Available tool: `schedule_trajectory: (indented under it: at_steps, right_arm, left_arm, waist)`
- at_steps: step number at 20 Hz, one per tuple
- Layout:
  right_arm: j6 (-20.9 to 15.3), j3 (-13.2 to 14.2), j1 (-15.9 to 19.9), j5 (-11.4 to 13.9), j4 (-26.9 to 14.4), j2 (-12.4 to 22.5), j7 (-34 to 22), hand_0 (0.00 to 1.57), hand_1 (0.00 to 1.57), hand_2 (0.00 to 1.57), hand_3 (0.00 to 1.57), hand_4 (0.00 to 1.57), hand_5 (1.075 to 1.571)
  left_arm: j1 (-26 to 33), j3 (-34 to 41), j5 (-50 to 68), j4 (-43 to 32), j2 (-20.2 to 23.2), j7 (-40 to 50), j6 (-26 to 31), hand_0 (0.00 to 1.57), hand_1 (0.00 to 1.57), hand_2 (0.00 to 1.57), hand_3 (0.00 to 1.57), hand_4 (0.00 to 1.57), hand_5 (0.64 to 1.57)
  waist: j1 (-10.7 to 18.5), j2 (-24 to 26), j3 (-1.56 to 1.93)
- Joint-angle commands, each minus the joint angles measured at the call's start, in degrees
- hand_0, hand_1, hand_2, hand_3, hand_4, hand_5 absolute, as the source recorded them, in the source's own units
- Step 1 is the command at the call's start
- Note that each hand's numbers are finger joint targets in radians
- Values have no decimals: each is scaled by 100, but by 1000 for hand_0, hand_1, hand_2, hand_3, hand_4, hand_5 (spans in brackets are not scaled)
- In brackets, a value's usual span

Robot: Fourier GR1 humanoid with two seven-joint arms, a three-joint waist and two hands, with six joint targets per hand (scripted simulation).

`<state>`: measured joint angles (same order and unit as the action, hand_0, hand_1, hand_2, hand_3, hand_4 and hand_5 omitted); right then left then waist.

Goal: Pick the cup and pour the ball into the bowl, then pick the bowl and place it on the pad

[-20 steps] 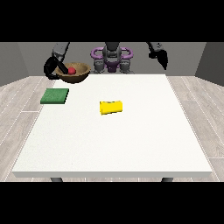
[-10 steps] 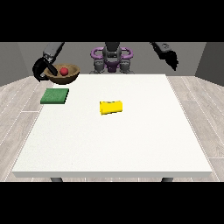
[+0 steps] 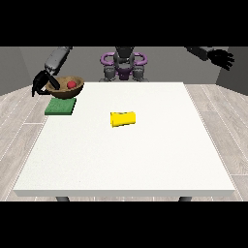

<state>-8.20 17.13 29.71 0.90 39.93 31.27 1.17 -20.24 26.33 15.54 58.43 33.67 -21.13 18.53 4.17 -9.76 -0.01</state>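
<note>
The pouring looks done: the red ball sits inside the brown bowl, and the yellow cup lies on its side on the white table, well away from either hand. So I judge the robot to be in the 2nd half of the job, carrying the bowl to the green pad.

The hand at the view's left has its fingers curled over the bowl's rim on its own side and holds the bowl up in the air. The pad lies just below and slightly inward of that hand. The next move, I would say, calls for lowering the bowl squarely onto the pad while keeping it level so the ball stays in.

Compared with 0.5 s ago, the bowl hangs a little lower and nearer the pad. The hand at the view's right, fingers spread and holding nothing, has swung farther out to the side, off the table.
</note>
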Motion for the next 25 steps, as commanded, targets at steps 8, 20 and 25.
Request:
schedule_trajectory:
  at_steps: [8, 20, 25]
  right_arm:
    - [-465, 467, 110, -27, -628, 492, 52, 1218, 1218, 1411, 1299, 0, 1553]
    - [214, 216, 609, 25, -1121, 631, -519, 0, 0, 0, 0, 0, 1359]
    - [763, 8, 945, -155, -552, 251, -841, 0, 0, 0, 0, 476, 1434]
  left_arm:
    - [-56, 325, 259, -262, 546, -224, 487, 0, 0, 0, 0, 1188, 1558]
    - [-285, -644, 67, 716, -449, 784, -68, 0, 0, 0, 0, 902, 1559]
    - [66, -918, -303, 361, -765, 1195, -521, 0, 0, 0, 0, 902, 1559]
  waist:
    - [178, -372, 4]
    - [144, 594, 21]
    - [-182, 1760, -1]
